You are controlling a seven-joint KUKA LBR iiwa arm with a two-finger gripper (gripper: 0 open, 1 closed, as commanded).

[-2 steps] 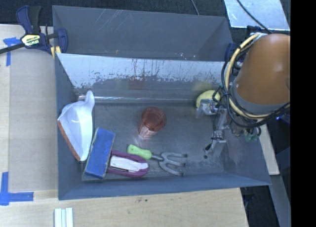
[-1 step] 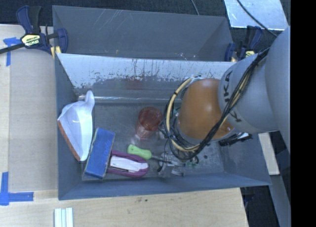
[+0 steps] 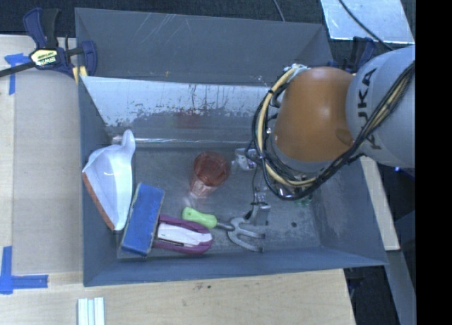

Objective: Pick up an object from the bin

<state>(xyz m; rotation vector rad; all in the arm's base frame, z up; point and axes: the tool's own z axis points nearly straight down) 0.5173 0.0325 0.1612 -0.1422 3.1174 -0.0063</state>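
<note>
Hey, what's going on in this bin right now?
A robot arm reaches into the grey bin from the right. Its claw is down low near the front wall, right beside the metal end of a green-handled tool. Whether it grips anything can't be told. A reddish see-through cup lies just behind. A white scoop, a blue block and a purple-and-white item lie to the left.

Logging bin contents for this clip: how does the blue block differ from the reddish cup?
The blue block is opaque and flat-sided; the reddish cup is see-through and round. The block lies at the lower left of the bin, beside the white scoop; the cup sits nearer the middle. The block looks the larger of the two. Both rest on the bin floor.
</note>
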